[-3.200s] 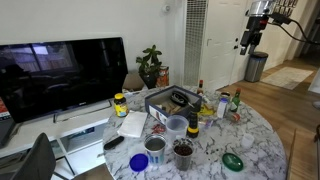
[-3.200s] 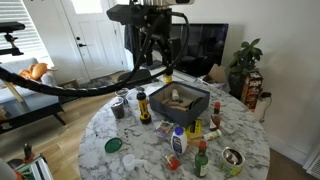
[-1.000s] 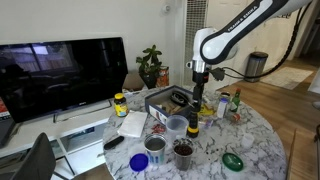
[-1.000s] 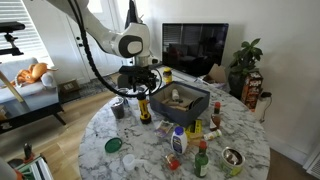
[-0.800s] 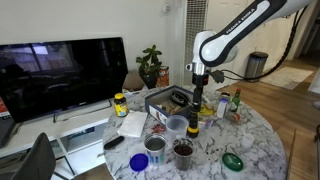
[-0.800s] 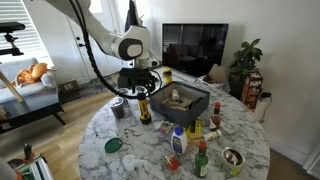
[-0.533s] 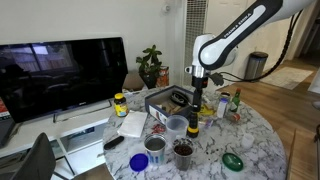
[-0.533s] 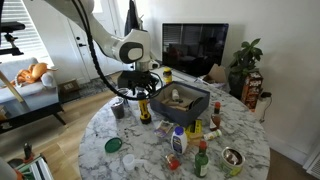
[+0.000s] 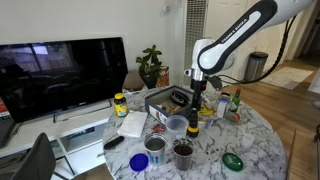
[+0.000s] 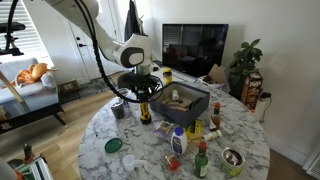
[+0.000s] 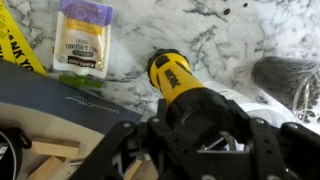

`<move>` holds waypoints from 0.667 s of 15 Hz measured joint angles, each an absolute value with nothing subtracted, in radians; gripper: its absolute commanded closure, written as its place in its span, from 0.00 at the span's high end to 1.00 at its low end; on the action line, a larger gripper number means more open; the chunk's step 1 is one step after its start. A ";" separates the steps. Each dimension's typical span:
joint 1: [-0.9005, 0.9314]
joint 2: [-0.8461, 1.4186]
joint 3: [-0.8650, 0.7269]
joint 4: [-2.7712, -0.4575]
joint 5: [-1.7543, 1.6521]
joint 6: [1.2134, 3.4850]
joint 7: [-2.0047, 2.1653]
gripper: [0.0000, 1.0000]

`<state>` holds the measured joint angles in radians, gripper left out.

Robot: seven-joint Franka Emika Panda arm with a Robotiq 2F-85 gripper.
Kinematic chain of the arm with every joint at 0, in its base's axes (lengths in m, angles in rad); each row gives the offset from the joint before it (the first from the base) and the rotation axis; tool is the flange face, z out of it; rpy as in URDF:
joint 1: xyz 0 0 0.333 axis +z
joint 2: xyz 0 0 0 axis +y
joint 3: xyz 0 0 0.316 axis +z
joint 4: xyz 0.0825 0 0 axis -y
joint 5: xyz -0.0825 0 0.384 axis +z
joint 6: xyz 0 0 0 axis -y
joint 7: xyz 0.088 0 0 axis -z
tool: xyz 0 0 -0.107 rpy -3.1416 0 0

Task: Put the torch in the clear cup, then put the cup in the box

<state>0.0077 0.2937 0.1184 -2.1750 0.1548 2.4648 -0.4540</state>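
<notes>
Flanking the stubby black-and-yellow torch [image 11: 172, 78], dark grey box [image 11: 40, 100], yellow packet [image 11: 82, 38], gripper [image 11: 200, 128] astride it (clamped or loose, unclear).

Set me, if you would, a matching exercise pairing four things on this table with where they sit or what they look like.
Things:
1. torch
2. green lid
3. yellow-lidded jar
4. box

Descriptions:
A. dark grey, open-topped
B. lying flat, on the table's far side from the TV
C. upright beneath the gripper
D. on the side nearest the TV

Pairs: 1-C, 2-B, 3-D, 4-A.
</notes>
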 measured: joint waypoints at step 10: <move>0.016 0.212 0.132 -2.169 0.127 2.369 -0.397 0.34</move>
